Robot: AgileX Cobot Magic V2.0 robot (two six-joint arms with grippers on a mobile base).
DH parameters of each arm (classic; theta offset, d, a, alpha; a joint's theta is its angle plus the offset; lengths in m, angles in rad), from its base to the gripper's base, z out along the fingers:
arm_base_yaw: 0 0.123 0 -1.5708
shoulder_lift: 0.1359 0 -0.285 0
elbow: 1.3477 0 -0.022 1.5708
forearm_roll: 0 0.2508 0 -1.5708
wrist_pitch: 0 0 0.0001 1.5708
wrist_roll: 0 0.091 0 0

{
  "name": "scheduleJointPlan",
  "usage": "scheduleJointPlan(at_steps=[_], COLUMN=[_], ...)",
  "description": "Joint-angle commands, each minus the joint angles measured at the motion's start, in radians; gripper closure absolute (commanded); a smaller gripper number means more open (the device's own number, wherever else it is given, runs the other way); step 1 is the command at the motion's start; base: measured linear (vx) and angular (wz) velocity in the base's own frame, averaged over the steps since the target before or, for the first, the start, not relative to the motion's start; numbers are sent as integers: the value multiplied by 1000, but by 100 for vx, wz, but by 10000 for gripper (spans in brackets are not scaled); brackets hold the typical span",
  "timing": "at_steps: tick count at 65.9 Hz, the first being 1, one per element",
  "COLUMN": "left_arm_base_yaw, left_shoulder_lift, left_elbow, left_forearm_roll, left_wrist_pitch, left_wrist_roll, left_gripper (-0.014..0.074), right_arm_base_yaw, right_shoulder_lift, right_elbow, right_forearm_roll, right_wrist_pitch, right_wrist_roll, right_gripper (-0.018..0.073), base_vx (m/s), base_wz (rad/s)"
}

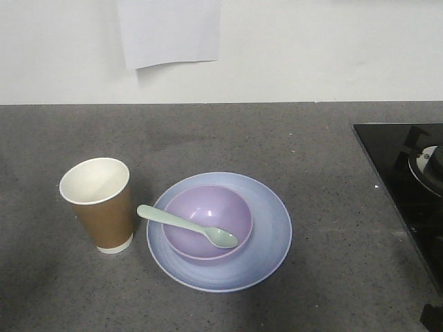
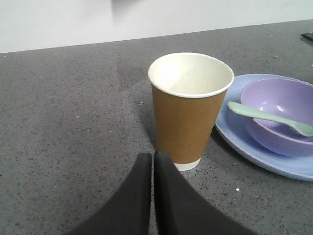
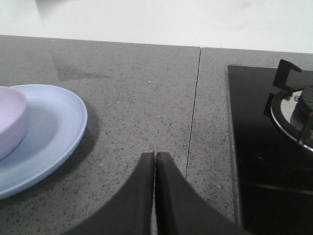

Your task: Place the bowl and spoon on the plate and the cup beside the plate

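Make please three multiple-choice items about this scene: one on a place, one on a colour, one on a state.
1. Where does the spoon lie?
A. across the bowl
B. inside the cup
C. on the bare counter

2. What colour is the plate?
A. brown
B. pale blue
C. black

3. How does the left gripper stand?
A. shut on the cup
B. open around the cup
C. shut, holding nothing

Key: 1 A, its scoop rests in the bowl and its handle sticks out over the rim. 2 B, the pale blue rim shows all around the purple bowl. 3 C, the left wrist view shows its fingers pressed together, short of the cup.
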State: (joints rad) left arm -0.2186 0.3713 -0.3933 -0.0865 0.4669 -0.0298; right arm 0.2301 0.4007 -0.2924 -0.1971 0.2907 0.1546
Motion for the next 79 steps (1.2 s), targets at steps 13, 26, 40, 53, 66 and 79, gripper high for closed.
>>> scheduleJointPlan(at_steps=[13,26,40,53,66,79], left_arm_base_yaw=[-1,39,125,169,180,180], left_shoulder_lift=[8,-78,-248,-408,-401,-400], left_elbow=[-22,117,358,445,445,445], left_forearm_roll=[26,111,107,86,86,86], left_wrist_pitch=[-57,-202,-414,-350,-373,-378], left_wrist_roll=[4,-21,-40,-39,-39,-39], left_gripper=[603,603,603,602,602,602], right_arm_base_yaw=[-5,-5,-5,-5,-5,-5], right_shoulder_lift=[3,3,3,3,6,6], right_elbow=[-26,-26,-26,-26,-26,-26], right_forearm_roll=[-15,-15,-15,-15,-15,-15], right_wrist_pitch=[-75,-74,-74,-74,-70,-69], right_wrist_roll=[-5,-5,-5,-5,-5,-5], right_gripper=[565,565,565,565,565,565], base_vx=[0,0,0,0,0,0], base_wz=[0,0,0,0,0,0])
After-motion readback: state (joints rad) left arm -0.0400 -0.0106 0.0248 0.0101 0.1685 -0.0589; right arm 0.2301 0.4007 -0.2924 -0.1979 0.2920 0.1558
